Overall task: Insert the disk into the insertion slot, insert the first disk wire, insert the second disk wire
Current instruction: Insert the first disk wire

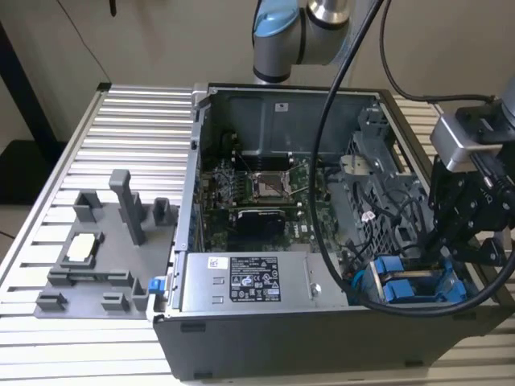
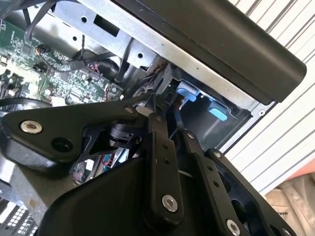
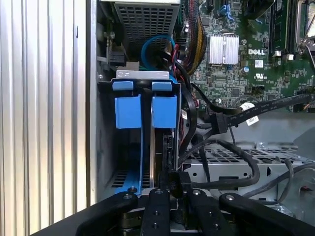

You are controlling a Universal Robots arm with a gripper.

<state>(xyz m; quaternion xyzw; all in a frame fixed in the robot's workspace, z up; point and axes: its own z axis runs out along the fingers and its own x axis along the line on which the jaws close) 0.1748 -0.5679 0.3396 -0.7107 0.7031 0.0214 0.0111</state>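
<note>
Exterior view, ribbed metal counter [image 1: 121, 121] before a beige wall [image 1: 161, 40], open computer case [image 1: 322, 338], disk [image 1: 405, 289] upright in the corner insertion slot [image 3: 118, 178], fingers [image 3: 157, 206] narrowed on a black wire plug [image 3: 175, 181].

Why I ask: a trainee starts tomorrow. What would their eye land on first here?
The open computer case dominates the ribbed table, its green motherboard exposed. At the case's corner on the exterior view's right, two bright blue brackets stand out, with the black gripper just over them.
</note>
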